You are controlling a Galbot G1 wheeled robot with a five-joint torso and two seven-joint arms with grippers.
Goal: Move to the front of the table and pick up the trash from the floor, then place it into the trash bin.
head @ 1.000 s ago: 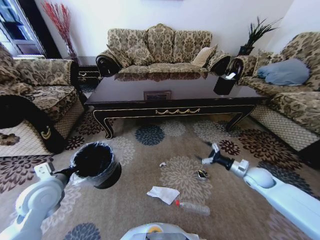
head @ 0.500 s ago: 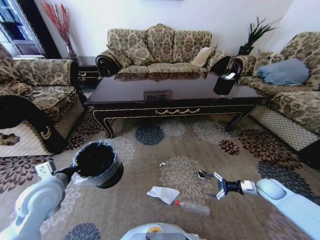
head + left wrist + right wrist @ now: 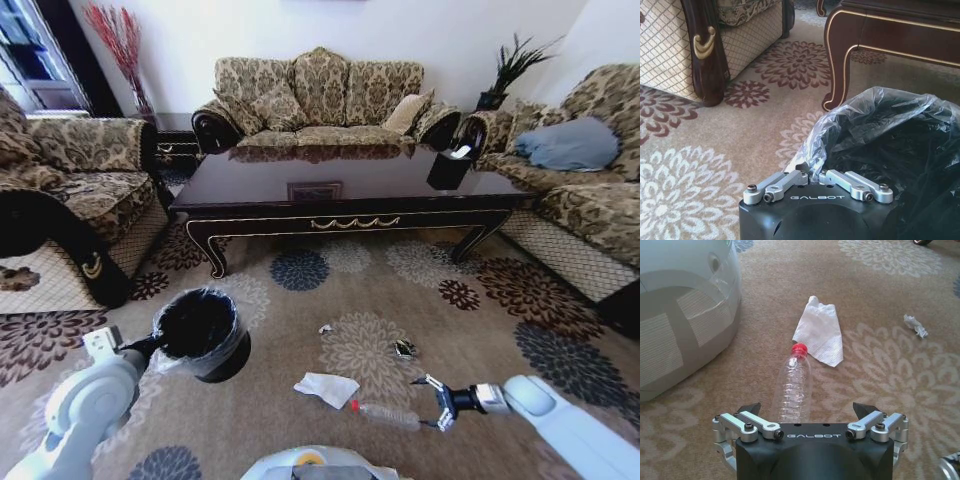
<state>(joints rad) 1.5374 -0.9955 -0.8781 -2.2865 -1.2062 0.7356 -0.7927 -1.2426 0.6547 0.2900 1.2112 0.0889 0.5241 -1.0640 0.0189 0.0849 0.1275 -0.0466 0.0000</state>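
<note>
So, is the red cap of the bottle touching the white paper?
Cannot tell: in the right wrist view the cap lies right at the edge of the paper, with no plain gap or contact.

Bottle [image 3: 388,416] lies between paper [image 3: 326,389] and right gripper [image 3: 430,403].

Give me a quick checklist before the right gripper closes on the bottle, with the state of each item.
1. Right gripper open: ok, its fingers stand spread.
2. Bottle lined up: ok, its base end lies between the fingers in the right wrist view.
3. Bottle free of other trash: cannot tell, its red cap sits at the edge of the white paper, touching or just apart.
4. Bin ready: ok, the left gripper is shut on its bag rim and the mouth faces up.
5. Carpet around the bottle: ok, bare on both sides.
</note>
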